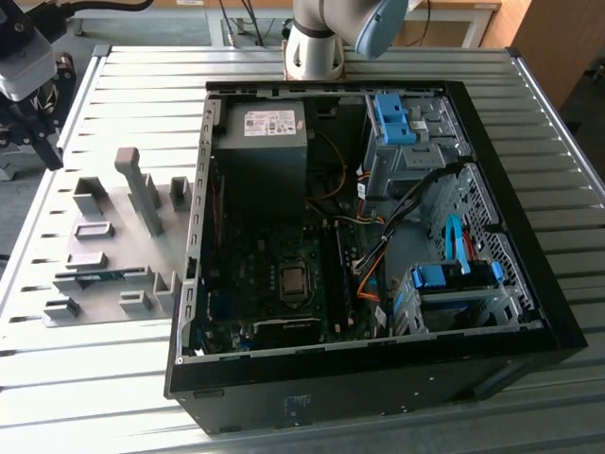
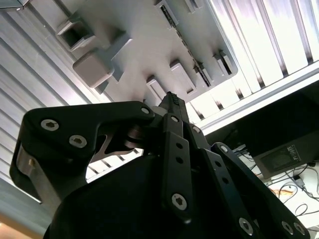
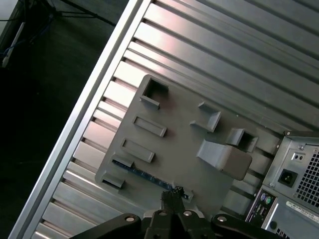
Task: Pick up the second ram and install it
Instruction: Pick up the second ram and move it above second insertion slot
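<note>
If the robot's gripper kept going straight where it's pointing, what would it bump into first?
Probably the blue ram stick in the grey holder tray: in the first wrist view the gripper points down at it, though depth is unclear.

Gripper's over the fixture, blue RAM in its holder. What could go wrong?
1. The gripper looks shut near one end of the second ram; descending so would likely hit the board, not straddle it.
2. Grey fixture blocks flank the stick and may catch a finger.
3. Cables beside the memory slots could snag.
</note>
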